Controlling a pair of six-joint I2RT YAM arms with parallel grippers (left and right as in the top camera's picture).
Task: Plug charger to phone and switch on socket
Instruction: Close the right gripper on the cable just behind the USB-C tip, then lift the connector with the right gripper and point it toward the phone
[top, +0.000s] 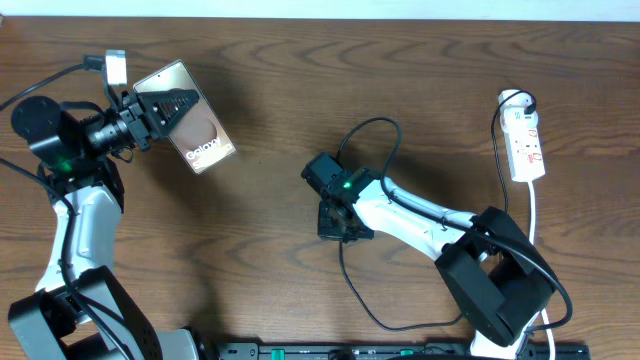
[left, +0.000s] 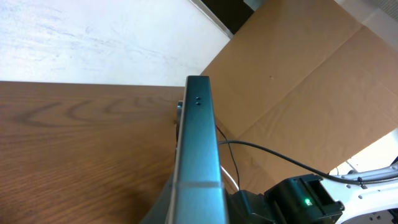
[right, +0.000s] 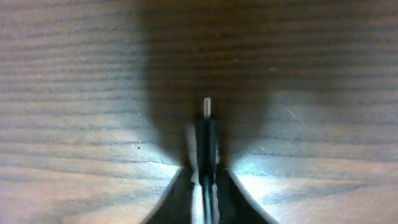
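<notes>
Below, dark wood-grain table (top: 400, 60); cardboard (left: 298, 81) beyond.

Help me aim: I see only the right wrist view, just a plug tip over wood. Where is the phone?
Observer: The phone is over the left side of the table, clamped in the left gripper, well apart from the charger you hold.
Operator: Which way does its screen face?
Observer: Upward and tilted. I cannot make out its port.
Operator: And the socket?
Observer: The socket lies near the right edge, beyond the right gripper. Neither gripper touches it.
</notes>
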